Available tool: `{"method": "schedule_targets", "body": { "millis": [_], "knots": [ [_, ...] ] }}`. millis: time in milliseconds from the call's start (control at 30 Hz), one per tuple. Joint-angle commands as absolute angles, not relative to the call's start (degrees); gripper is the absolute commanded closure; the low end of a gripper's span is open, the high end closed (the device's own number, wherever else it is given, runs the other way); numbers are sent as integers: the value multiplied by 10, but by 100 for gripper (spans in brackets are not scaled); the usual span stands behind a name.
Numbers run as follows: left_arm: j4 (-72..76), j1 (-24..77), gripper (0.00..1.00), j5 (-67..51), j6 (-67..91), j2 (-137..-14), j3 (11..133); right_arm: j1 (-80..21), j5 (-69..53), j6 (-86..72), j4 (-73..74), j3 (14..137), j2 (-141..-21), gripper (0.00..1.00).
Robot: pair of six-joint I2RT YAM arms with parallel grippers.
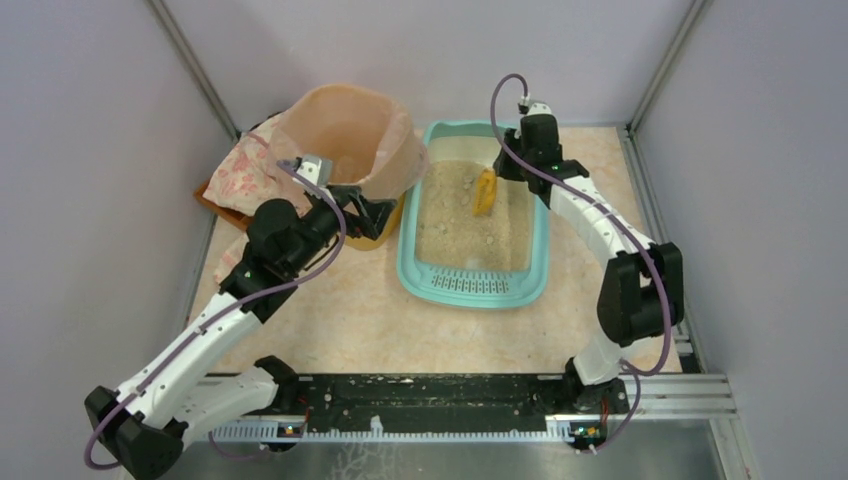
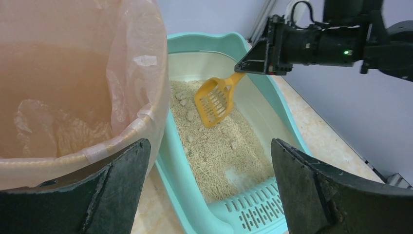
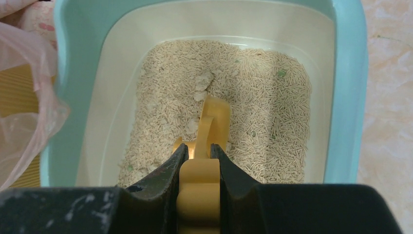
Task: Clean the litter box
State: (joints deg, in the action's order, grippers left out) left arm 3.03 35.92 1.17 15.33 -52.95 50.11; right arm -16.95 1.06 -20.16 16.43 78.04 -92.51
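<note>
While my right hand grips the scoop in the litter box, left hand spread by the bin, a tilted carry could spill clumps.

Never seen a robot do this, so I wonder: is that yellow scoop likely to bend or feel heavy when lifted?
Probably stiff: the scoop shows no bend where the right gripper clamps its handle. It is likely light, since it looks like thin, slotted plastic. The smooth handle might slip.
</note>
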Motion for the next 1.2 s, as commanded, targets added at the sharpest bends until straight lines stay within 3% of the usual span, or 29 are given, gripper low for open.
{"method": "schedule_targets", "body": {
  "millis": [0, 700, 1167],
  "knots": [
    [48, 363, 2, -6, 134, -510, 500, -157, 3, -209, 120, 815, -952, 100],
    [57, 362, 2, -8, 146, -528, 488, -113, -217, -326, -27, 728, -1030, 100],
    [54, 362, 2, -5, 151, -531, 484, -131, -270, -372, -106, 696, -1068, 100]
  ]
}}
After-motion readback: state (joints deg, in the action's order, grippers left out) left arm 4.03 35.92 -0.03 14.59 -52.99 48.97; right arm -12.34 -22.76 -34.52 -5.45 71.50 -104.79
